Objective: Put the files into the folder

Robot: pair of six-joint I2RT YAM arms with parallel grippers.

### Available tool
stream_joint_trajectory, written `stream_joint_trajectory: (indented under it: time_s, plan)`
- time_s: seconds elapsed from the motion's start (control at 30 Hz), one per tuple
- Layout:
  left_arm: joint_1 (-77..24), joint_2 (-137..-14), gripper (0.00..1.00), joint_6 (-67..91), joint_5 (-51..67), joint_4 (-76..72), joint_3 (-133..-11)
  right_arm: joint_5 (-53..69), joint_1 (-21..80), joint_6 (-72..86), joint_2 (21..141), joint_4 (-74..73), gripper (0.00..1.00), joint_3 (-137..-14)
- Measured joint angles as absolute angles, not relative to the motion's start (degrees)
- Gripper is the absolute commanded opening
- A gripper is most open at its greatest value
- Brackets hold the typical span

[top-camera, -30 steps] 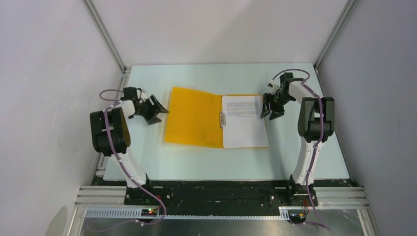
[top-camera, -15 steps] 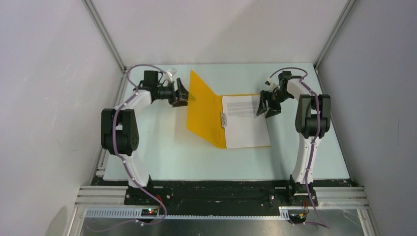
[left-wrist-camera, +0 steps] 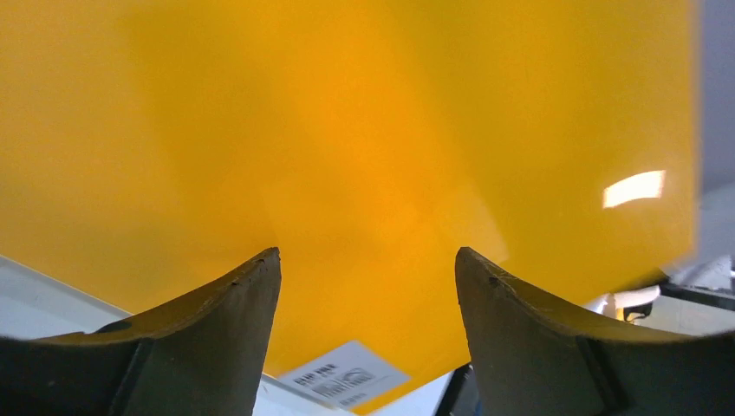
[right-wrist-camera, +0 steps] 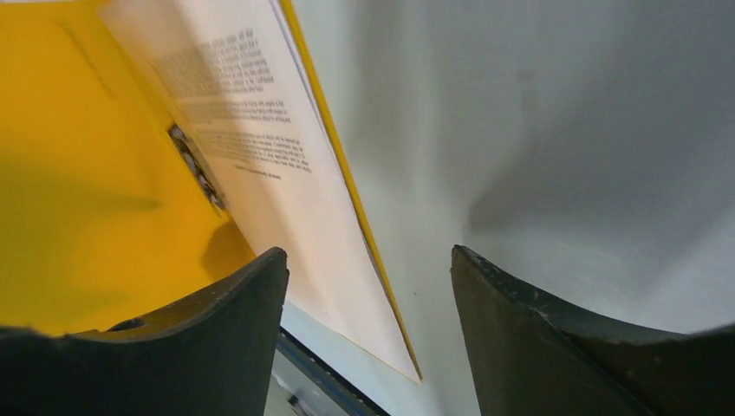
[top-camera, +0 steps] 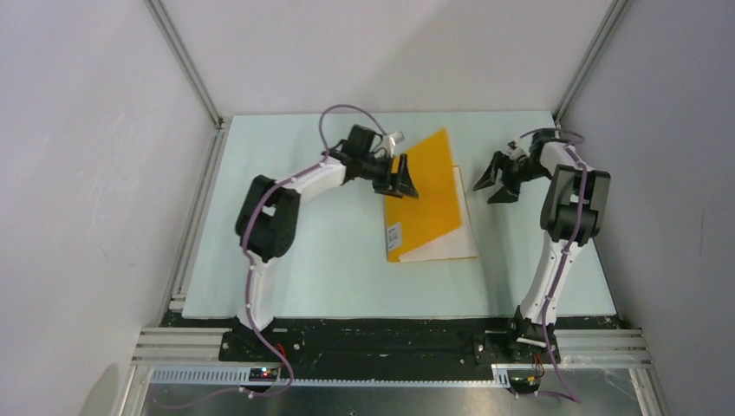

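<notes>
The left jaws are spread and pinch nothing, just beside the outer face of the folder's (top-camera: 429,195) raised cover at the centre of the top view. That cover leans rightward over the files (right-wrist-camera: 260,130) lying inside. The right jaws, also spread and empty, hover just right of the folder, above the table (top-camera: 303,260).

The folder (top-camera: 431,186) lies on the table (top-camera: 303,269), its cover tilted over the files (right-wrist-camera: 260,130) inside. That cover stands right ahead of the fingers of the left gripper (left-wrist-camera: 364,260). The files lie ahead and left of the fingers of the right gripper (right-wrist-camera: 368,260).
</notes>
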State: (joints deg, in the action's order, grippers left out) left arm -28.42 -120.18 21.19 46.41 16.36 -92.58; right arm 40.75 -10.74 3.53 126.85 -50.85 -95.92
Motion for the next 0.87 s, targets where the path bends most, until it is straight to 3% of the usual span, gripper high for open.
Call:
stream_joint_trajectory:
  time_s: [0.1, 0.13, 0.2, 0.47, 0.57, 0.87]
  plan:
    - [-31.0, -125.7, 0.79, 22.4, 41.7, 16.5, -94.1, 41.4, -14.9, 4.4, 126.8, -51.5, 0.83, -99.3]
    - [-31.7, -127.6, 0.79, 23.0, 40.5, 16.5, -94.7, 41.3, -16.3, 4.3, 126.4, -51.5, 0.92, -100.7]
    - [-32.8, -130.3, 0.79, 24.7, 38.8, 16.3, -95.7, 40.3, -18.8, 3.7, 124.1, -51.4, 0.99, -102.5]
    - [-33.6, -128.8, 0.82, 25.7, 35.3, 16.1, -96.6, 27.8, -18.8, -2.4, 102.6, -55.2, 1.0, -102.3]
    - [-31.7, -122.9, 0.98, 24.1, 32.5, 17.7, -93.3, 21.7, -12.7, -2.0, 92.3, -54.5, 0.99, -99.7]
    - [-17.8, -90.0, 1.0, 15.6, 14.3, 18.0, -86.8, 13.3, -2.5, 6.1, 75.7, -45.5, 0.99, -91.6]
